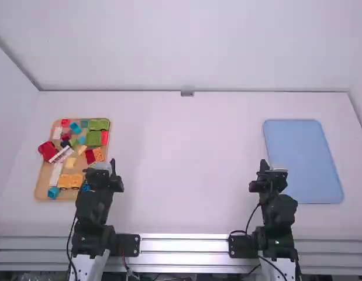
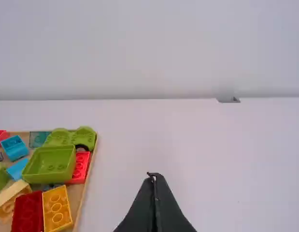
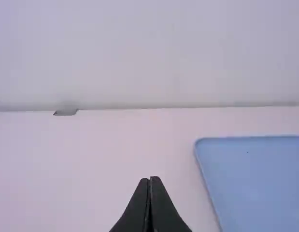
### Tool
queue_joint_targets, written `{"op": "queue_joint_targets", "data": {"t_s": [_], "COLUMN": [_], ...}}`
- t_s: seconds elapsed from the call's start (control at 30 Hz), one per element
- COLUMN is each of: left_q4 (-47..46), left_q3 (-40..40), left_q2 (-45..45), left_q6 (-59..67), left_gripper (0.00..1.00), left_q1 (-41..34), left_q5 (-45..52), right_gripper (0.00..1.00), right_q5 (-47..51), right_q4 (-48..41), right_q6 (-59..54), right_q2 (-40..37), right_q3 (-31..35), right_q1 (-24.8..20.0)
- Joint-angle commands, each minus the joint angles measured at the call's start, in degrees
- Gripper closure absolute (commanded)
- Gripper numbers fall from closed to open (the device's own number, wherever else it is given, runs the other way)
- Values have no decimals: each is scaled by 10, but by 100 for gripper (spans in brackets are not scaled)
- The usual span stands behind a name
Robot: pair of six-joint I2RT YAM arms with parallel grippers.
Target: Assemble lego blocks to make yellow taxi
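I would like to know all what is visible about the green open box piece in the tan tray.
The green open box piece looks like plastic: a shallow, roughly rectangular piece with rounded corners, a raised rim and round studs on its floor. It is empty and its opening faces up. It lies in the tan tray, between a blue piece and a red brick; whether it touches them is unclear. The left gripper is apart from it.

White table, tray, blue mat
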State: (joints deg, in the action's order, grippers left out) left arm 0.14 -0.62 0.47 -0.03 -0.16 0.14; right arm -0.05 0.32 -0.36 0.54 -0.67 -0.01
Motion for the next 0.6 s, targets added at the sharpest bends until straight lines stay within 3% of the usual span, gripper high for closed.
{"op": "queue_joint_targets", "data": {"t_s": [0.0, 0.57], "left_q4": [0, 21], "left_q3": [0, -30], "left_q2": [0, 42], "left_q6": [0, 7], "left_gripper": [100, 88], "left_q1": [0, 4], "left_q5": [0, 6], "right_gripper": [100, 95], "right_q5": [-1, -19], "right_q4": [0, 7], "right_q6": [0, -11], "right_q2": [0, 46], "right_q3": [0, -34], "right_q1": [0, 10]}}
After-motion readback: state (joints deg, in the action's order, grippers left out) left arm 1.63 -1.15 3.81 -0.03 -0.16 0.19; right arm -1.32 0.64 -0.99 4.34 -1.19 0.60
